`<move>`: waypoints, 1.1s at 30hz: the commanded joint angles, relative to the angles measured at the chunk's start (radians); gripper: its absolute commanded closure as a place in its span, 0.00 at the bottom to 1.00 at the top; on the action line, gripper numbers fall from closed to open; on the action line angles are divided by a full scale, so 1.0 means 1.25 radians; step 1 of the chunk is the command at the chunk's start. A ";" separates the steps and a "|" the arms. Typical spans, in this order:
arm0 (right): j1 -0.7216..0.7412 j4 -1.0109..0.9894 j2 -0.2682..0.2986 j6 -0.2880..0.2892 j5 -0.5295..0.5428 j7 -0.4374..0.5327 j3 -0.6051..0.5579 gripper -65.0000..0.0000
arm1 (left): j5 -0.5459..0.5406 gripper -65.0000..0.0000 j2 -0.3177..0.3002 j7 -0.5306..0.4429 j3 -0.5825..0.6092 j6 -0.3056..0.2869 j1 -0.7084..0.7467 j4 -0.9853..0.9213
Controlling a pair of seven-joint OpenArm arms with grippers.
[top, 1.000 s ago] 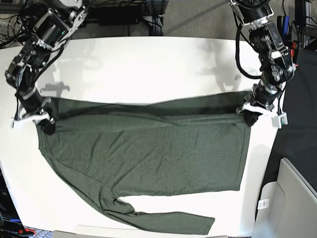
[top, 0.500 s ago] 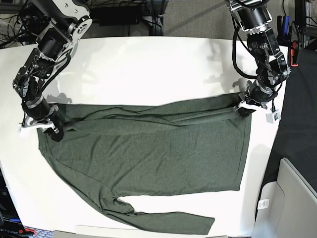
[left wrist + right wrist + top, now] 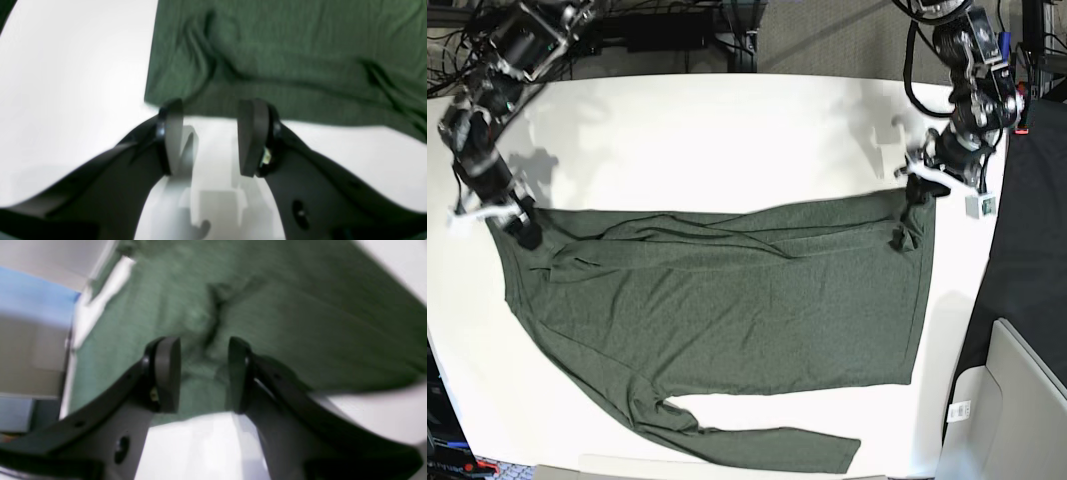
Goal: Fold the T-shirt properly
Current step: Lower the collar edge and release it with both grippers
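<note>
Dark olive-green knit, the T-shirt (image 3: 727,320) lies spread flat on the white table (image 3: 727,130), its body running across the middle of the base view, one long sleeve (image 3: 757,445) trailing along the near edge and the other sleeve folded across the upper edge of the body as a long band of creases (image 3: 727,228).

Left gripper (image 3: 210,133): jaws parted, nothing between the pads; bare table shows in the gap, and the shirt's edge lies just beyond the fingertips. In the base view this gripper (image 3: 919,180) stands above the shirt's upper corner on that view's right, where a small puckered tuft of cloth (image 3: 907,225) remains.

Right gripper (image 3: 203,373): jaws likewise parted, with cloth visible behind the gap but none pinched. In the base view it (image 3: 517,222) sits at the shirt's upper corner on that view's left.

Change over the last second: both grippers were closed on the two upper corners, holding the edge taut; both have since let go, and the released edge has settled with more wrinkling, especially at the tuft.

Interpretation: the fold of the far sleeve onto the body appears to be laid down and released. The near sleeve is not yet folded, nor is the body, so the task is judged to be at an early stage. The leftover creases may need smoothing before further folds.
</note>
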 commanded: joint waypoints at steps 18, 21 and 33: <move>-0.100 0.075 0.028 0.011 0.100 0.016 0.035 0.63 | -0.007 0.59 0.046 -0.020 -0.010 -0.001 -0.101 -0.197; -0.100 0.075 0.028 0.011 0.100 0.016 0.035 0.63 | -0.007 0.60 0.054 -0.021 -0.010 -0.001 -0.128 -0.236; -0.105 0.071 0.024 0.011 0.094 0.015 0.035 0.63 | -0.007 1.00 0.056 -0.022 -0.010 -0.006 -0.166 -0.276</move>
